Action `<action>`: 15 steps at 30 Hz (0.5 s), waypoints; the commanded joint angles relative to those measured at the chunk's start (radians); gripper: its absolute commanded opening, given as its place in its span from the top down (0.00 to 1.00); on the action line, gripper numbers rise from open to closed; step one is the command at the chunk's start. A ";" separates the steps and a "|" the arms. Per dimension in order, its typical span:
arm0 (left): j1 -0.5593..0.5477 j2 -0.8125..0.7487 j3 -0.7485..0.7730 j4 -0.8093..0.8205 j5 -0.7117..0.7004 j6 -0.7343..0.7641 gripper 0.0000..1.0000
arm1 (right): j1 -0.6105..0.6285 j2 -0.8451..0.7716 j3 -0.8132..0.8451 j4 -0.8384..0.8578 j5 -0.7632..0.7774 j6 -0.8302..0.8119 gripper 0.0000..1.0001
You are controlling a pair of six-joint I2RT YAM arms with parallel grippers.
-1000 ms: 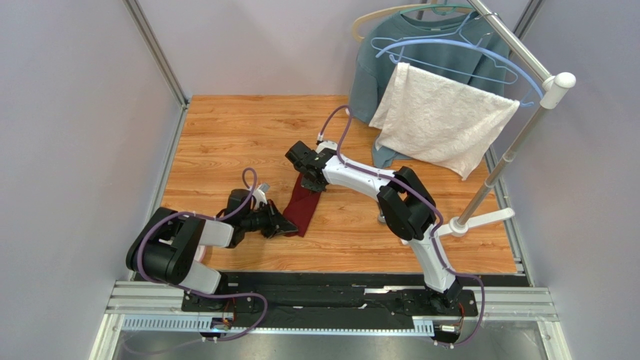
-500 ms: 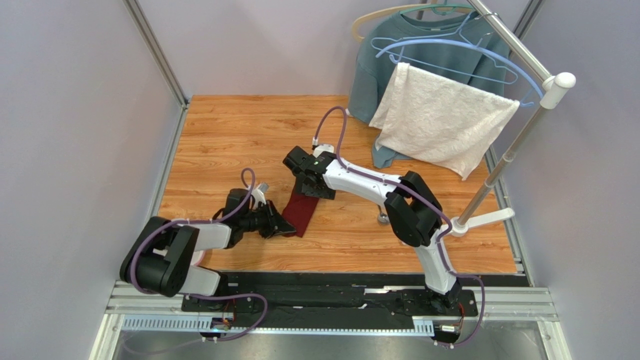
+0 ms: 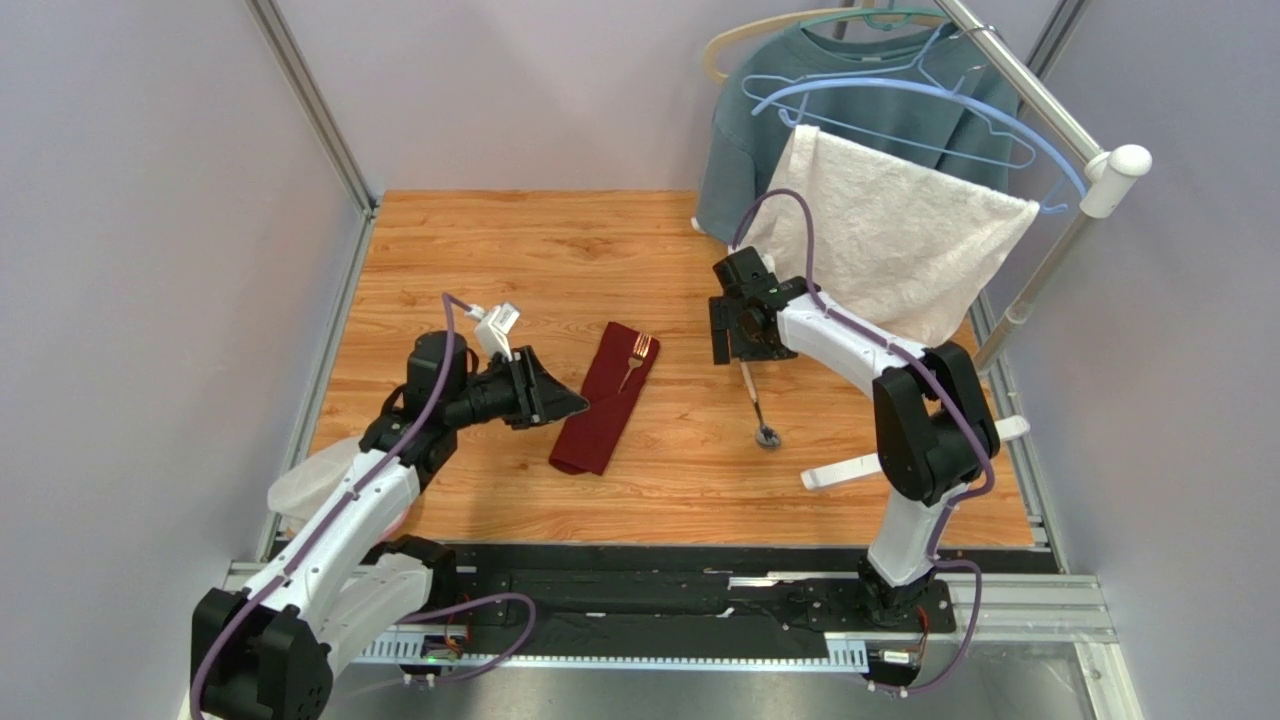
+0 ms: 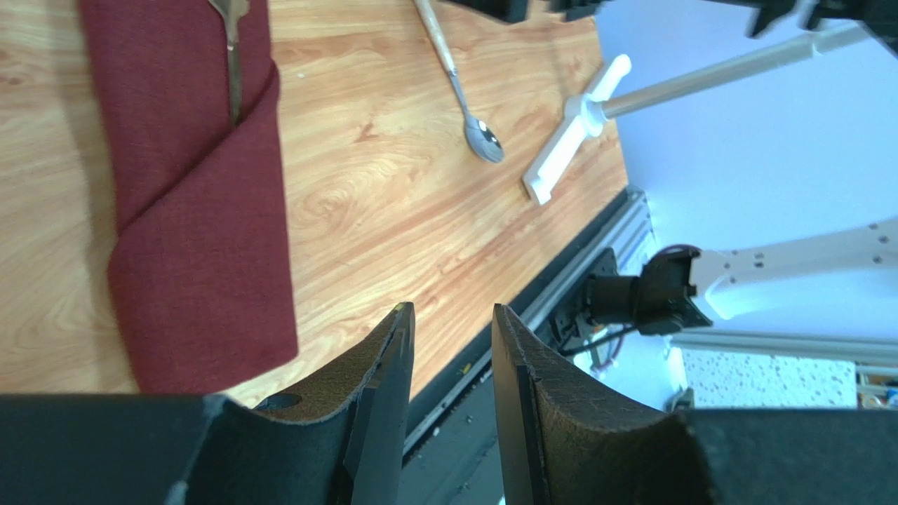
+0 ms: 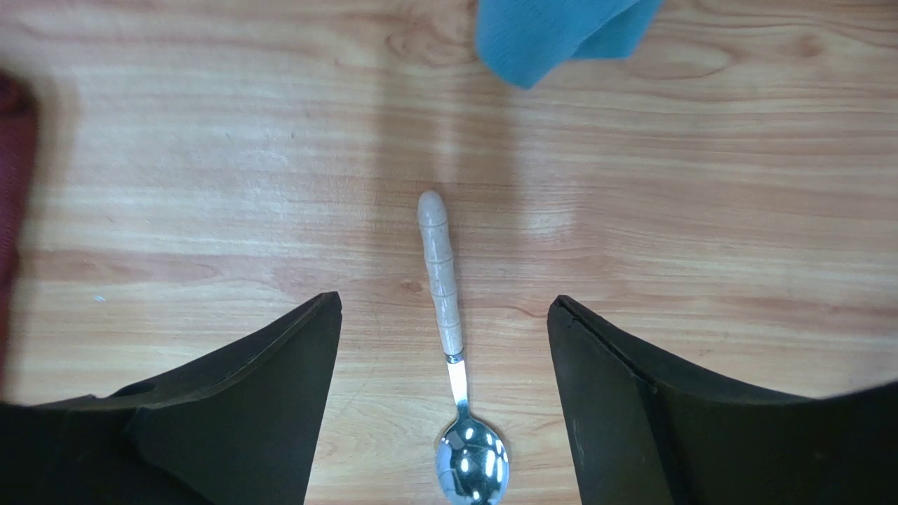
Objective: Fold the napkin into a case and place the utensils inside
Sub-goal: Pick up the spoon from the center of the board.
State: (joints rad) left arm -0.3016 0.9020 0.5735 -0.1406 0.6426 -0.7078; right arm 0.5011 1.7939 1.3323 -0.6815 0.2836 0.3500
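The maroon napkin lies folded into a narrow case in the middle of the table. The fork is tucked into its far end, tines sticking out. In the left wrist view the napkin holds the fork under a diagonal fold. The spoon lies bare on the wood to the right of the case. My left gripper hovers just left of the case, open and empty. My right gripper hangs over the spoon's handle, jaws wide open on either side of it, above it.
A clothes rack stands at the right with a white towel and a grey-blue sweatshirt hanging over the table's far corner. The rack's white foot lies near the spoon's bowl. A sweatshirt corner hangs beyond the spoon's handle.
Both grippers have let go of the napkin and opened. The left arm rose straight up. The right arm swung right over the spoon, uncovering the fork in the case.
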 commanded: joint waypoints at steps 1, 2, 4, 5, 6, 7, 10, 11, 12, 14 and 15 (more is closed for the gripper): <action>-0.022 -0.003 0.031 -0.070 0.055 0.018 0.60 | -0.004 0.041 -0.013 0.102 -0.115 -0.161 0.28; -0.024 -0.002 0.034 -0.070 0.057 0.014 0.61 | -0.012 0.053 -0.016 0.103 -0.119 -0.163 0.28; -0.033 0.002 0.032 -0.062 0.074 0.007 0.64 | -0.019 0.070 -0.022 0.112 -0.153 -0.164 0.33; -0.036 0.003 0.031 -0.054 0.078 0.001 0.64 | -0.019 0.079 -0.024 0.112 -0.155 -0.164 0.35; -0.042 0.006 0.029 -0.050 0.081 -0.004 0.65 | -0.019 0.099 -0.027 0.114 -0.164 -0.167 0.38; -0.044 0.008 0.028 -0.042 0.083 -0.013 0.65 | -0.019 0.105 -0.038 0.115 -0.172 -0.167 0.43; -0.047 0.012 0.032 -0.042 0.091 -0.018 0.65 | -0.024 0.120 -0.074 0.141 -0.182 -0.167 0.47; -0.047 0.012 0.035 -0.045 0.092 -0.016 0.65 | -0.027 0.125 -0.088 0.145 -0.185 -0.163 0.47; -0.048 0.012 0.037 -0.050 0.091 -0.015 0.65 | -0.029 0.127 -0.094 0.152 -0.187 -0.160 0.48; -0.047 0.015 0.049 -0.066 0.091 -0.005 0.65 | -0.036 0.124 -0.123 0.168 -0.198 -0.161 0.48; -0.047 0.021 0.055 -0.073 0.094 -0.002 0.65 | -0.036 0.118 -0.130 0.178 -0.204 -0.161 0.48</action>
State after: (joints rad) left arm -0.3447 0.9154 0.5804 -0.1989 0.7090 -0.7162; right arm 0.4759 1.9026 1.2579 -0.5537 0.1085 0.2062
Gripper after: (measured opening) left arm 0.349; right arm 0.519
